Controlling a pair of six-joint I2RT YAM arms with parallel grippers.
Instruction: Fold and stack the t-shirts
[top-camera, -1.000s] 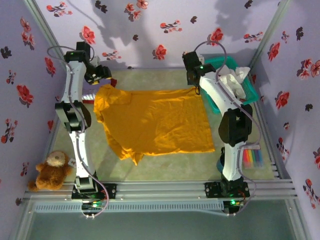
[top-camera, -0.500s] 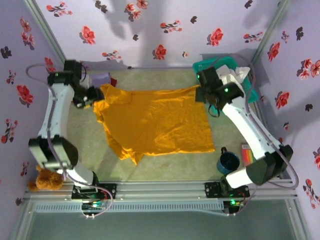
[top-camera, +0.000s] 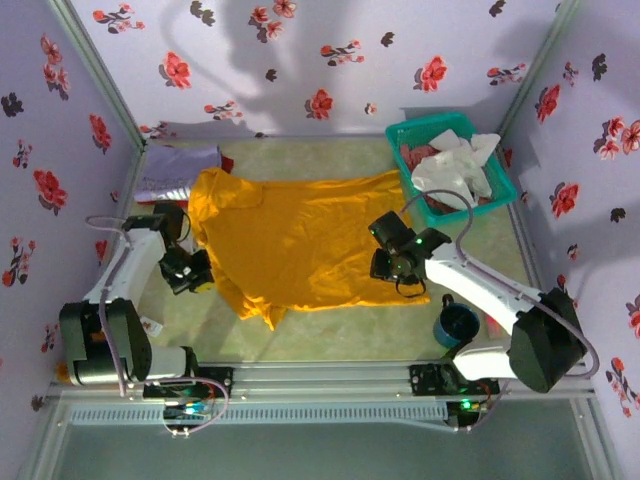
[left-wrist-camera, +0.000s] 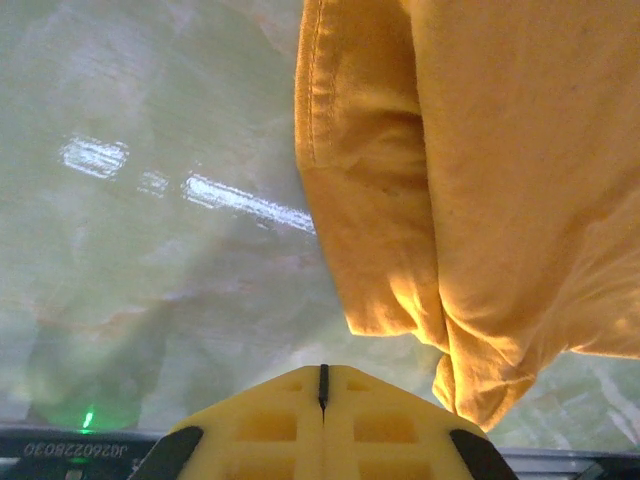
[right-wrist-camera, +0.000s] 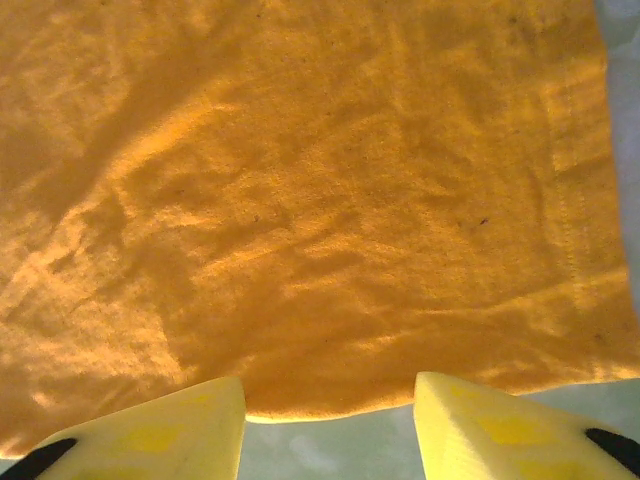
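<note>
Orange-yellow t-shirt (top-camera: 310, 240) lies spread flat in the middle of the desk (top-camera: 330, 335), collar end toward the left arm and hem toward the right. One sleeve trails off the near-left corner in a bunched fold. My left hand (top-camera: 190, 270) sits low over the desk just off the shirt's left edge, next to that sleeve. In the left wrist view its yellow fingers (left-wrist-camera: 260, 425) are pressed together with only a thin seam between them and no cloth caught in it. The sleeve's rolled hem hangs just to the right of the tips. My right hand (top-camera: 392, 262) is over the shirt's near-right corner. In the right wrist view the fingers (right-wrist-camera: 150, 430) stand spread, one on each side, with the shirt's near side edge running across the gap between them. I can't tell whether the pads touch the fabric. A folded lavender t-shirt (top-camera: 180, 162) lies in the far-left corner, apart from the orange one. A teal basket (top-camera: 400, 135) in the far-right corner holds white cloth (top-camera: 455, 165) on top of reddish cloth (top-camera: 412, 155). A dark blue mug (top-camera: 457, 325) stands near the right arm's base, off the shirt.
</note>
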